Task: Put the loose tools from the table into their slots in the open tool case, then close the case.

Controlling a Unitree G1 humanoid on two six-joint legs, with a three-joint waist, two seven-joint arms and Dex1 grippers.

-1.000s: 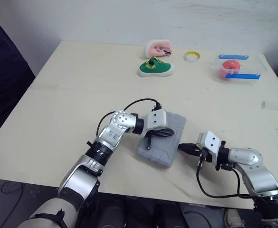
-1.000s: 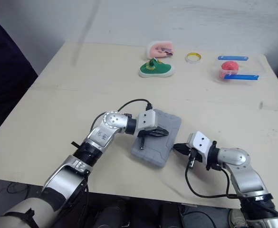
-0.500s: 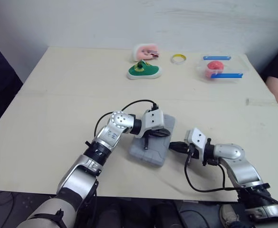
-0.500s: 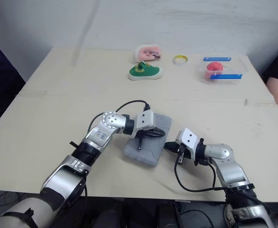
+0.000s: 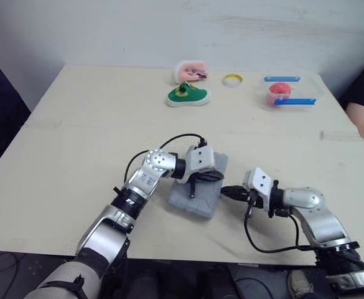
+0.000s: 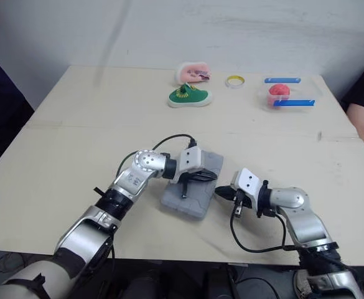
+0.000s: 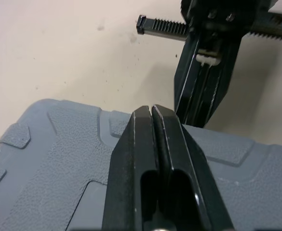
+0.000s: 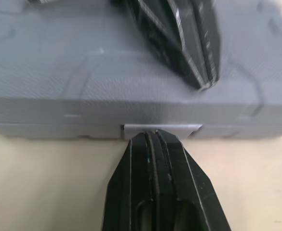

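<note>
On the pale worktop (image 5: 76,124), toward 6 o'clock, the tool case (image 5: 186,200) was held shut under the clenched left hand (image 5: 209,177), seemingly so that its latch (image 8: 161,128) could be pressed by the clenched right hand (image 5: 226,191) at 3 o'clock.

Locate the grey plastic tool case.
In the eye views, the closed grey plastic tool case lies near the beige table's front edge, with the shut left tool on its lid and the shut right tool at its right edge.

One tool case (image 5: 194,200), one green shoe (image 5: 188,96), one yellow ring (image 5: 232,83)
</note>
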